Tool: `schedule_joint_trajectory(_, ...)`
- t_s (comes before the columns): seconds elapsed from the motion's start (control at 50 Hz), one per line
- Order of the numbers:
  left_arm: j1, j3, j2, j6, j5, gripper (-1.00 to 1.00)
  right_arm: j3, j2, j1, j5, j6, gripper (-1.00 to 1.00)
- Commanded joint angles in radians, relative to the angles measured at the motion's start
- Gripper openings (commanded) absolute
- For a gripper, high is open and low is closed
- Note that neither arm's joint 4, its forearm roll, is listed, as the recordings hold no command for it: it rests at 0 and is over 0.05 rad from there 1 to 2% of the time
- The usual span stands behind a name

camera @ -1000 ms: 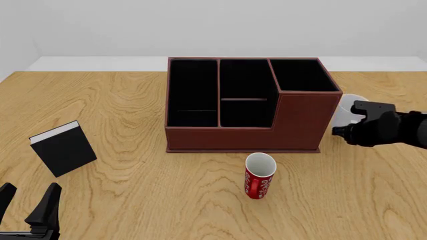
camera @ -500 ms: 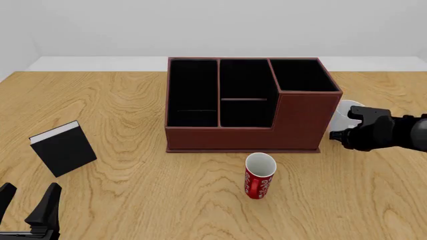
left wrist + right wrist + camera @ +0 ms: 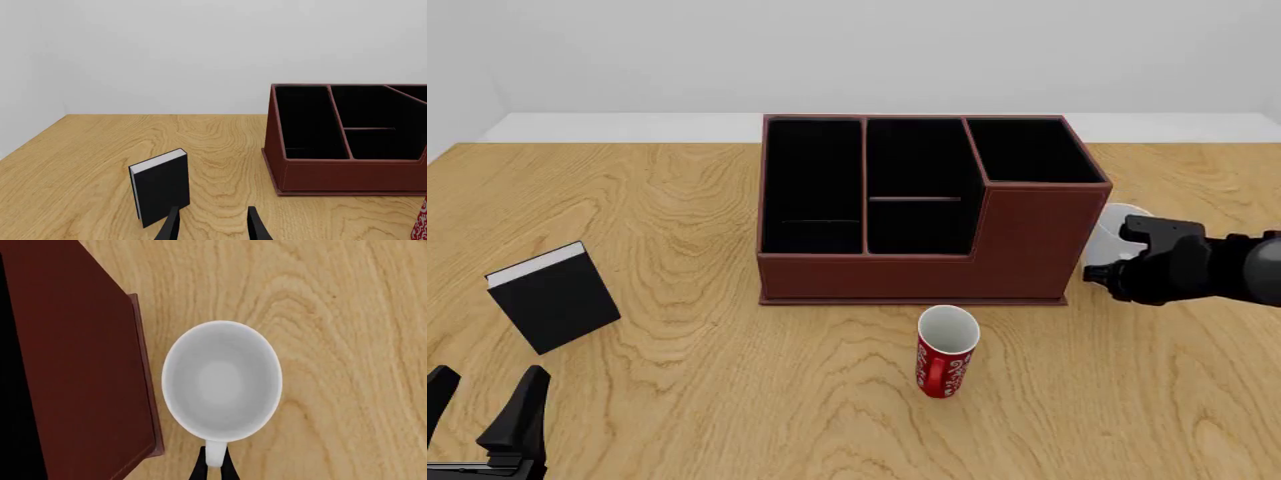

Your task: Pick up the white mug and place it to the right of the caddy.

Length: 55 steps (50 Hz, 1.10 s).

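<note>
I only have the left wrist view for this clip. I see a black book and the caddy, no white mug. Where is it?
Observer: The white mug stands upright on the table just right of the caddy, partly hidden behind the right gripper in the front view.
Operator: Is that gripper holding it?
Observer: Its fingers sit closed on either side of the mug's handle in the right wrist view.
Operator: Anything inside the mug?
Observer: No, the right wrist view shows it empty.

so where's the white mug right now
In the front view the white mug stands upright on the table just right of the caddy, partly hidden behind the right gripper, whose fingers pinch its handle in the right wrist view.
</note>
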Motion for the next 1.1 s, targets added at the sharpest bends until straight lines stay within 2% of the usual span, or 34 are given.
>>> schedule_joint_trajectory(0.02,0.0,0.0,0.0,0.0,0.0,1.0,-0.004,0.046,0.009,-0.01,0.006,-1.0)
schedule_joint_trajectory(0.4,0.0,0.0,0.0,0.0,0.0,1.0,0.0,0.058,0.004,-0.011,0.004,-1.0)
schedule_joint_trajectory(0.42,0.0,0.0,0.0,0.0,0.0,1.0,0.001,0.059,0.002,-0.012,-0.001,1.0)
schedule_joint_trajectory(0.9,0.0,0.0,0.0,0.0,0.0,1.0,0.011,0.071,0.004,-0.022,0.005,1.0)
schedule_joint_trajectory(1.1,0.0,0.0,0.0,0.0,0.0,1.0,0.041,0.026,-0.01,-0.025,0.001,1.0)
